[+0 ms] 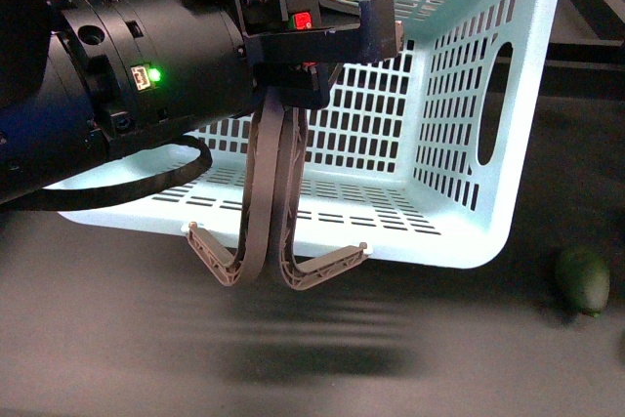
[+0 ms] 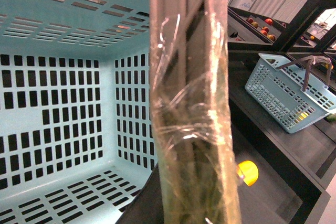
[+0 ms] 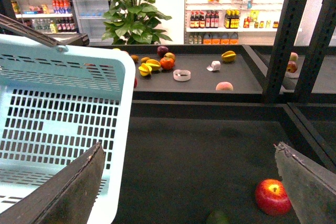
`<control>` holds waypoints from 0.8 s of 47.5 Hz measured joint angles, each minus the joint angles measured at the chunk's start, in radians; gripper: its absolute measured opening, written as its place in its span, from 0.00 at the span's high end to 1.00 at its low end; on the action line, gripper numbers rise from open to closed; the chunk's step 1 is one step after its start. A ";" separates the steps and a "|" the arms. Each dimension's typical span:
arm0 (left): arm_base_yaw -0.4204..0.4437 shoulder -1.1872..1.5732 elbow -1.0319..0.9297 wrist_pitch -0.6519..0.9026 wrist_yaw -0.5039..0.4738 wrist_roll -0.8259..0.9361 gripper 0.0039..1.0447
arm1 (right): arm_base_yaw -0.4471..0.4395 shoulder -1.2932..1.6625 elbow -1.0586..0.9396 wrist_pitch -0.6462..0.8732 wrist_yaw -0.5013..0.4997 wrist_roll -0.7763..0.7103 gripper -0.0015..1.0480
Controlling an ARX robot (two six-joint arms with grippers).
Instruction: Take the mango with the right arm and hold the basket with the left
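Observation:
The light-blue slotted basket (image 1: 459, 251) hangs tilted, its opening toward the front camera. My left gripper (image 1: 283, 95) is shut on the basket's grey-brown swing handle (image 1: 264, 202), which fills the left wrist view as a film-wrapped bar (image 2: 191, 103) beside the basket's inner wall (image 2: 52, 103). The mango (image 2: 248, 172), yellow-orange and glossy, lies on the dark shelf surface, partly hidden behind the handle. My right gripper (image 3: 191, 192) is open over the dark surface beside the basket's rim (image 3: 121, 77), with nothing between its fingers (image 3: 79, 187).
A dark green oval fruit (image 1: 583, 278) lies right of the basket. A red apple (image 3: 273, 196) and a green fruit (image 3: 218, 217) sit near my right gripper. Black shelf posts (image 3: 278, 35) stand at the right. A second blue basket (image 2: 289, 98) rests on another shelf.

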 joint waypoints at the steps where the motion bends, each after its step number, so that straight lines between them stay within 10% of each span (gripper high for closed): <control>1: 0.000 0.000 -0.001 0.000 0.001 0.000 0.91 | 0.000 0.000 0.000 0.000 0.000 0.000 0.08; 38: 0.005 0.000 -0.017 0.020 0.007 0.000 0.91 | 0.000 0.000 0.000 0.000 0.000 0.000 0.08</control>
